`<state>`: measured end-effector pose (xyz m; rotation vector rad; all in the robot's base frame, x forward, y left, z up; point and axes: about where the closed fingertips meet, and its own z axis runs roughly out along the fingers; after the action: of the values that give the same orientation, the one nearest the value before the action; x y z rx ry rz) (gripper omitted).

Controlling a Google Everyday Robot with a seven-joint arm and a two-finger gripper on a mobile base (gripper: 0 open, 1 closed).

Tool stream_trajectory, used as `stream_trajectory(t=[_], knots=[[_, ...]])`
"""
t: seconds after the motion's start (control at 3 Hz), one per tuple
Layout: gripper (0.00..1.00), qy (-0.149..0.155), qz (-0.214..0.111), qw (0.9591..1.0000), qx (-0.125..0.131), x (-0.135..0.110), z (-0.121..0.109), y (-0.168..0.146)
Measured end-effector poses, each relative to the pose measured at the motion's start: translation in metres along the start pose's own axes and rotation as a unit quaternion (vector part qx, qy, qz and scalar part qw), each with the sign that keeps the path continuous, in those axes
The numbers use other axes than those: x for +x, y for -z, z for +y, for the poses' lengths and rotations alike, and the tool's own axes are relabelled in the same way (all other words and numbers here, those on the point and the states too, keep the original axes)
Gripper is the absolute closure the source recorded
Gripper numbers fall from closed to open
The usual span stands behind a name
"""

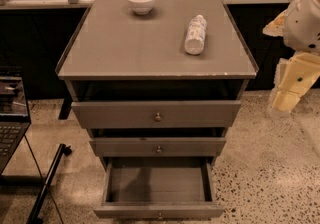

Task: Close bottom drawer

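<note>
Bottom drawer [157,186] pulled out, well apart from gripper [288,94] raised at view's right edge; gripper fully open. Cabinet top [125,43] bears white bowl [141,1], lying bottle [195,34]; terrazzo floor [270,168].

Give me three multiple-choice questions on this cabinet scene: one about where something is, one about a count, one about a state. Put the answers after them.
1. Where is the robot's cream-coloured tool?
A) To the right of the grey-brown wooden cabinet, apart from it
B) Inside a drawer
C) Resting on the cabinet top

2. How many small round metal knobs show on the drawer fronts?
A) One
B) Three
C) Five

3. What state is the slim grey-brown wooden bottom drawer in?
A) Pushed in flush
B) Pulled far out, its inside exposed
C) Taken out and lying on the floor

Answers:
1 A: the tool hangs beside the cabinet's right edge and touches nothing.
2 B: each of the three fronts carries one knob.
3 B: its front sticks out well past the two drawers above it.
</note>
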<state>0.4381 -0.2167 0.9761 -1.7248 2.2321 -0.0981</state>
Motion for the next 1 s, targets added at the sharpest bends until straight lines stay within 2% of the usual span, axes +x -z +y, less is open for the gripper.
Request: stream_trajectory(t=[0.33, 0.67, 1.0], knots=[[0.00, 0.000, 0.000, 1.0000, 0.000, 0.000, 0.000, 0.000], [0.00, -0.026, -0.020, 0.9994, 0.010, 0.004, 0.005, -0.013], [0.00, -0.134, -0.082, 0.9876, 0.001, 0.010, 0.044, -0.047]])
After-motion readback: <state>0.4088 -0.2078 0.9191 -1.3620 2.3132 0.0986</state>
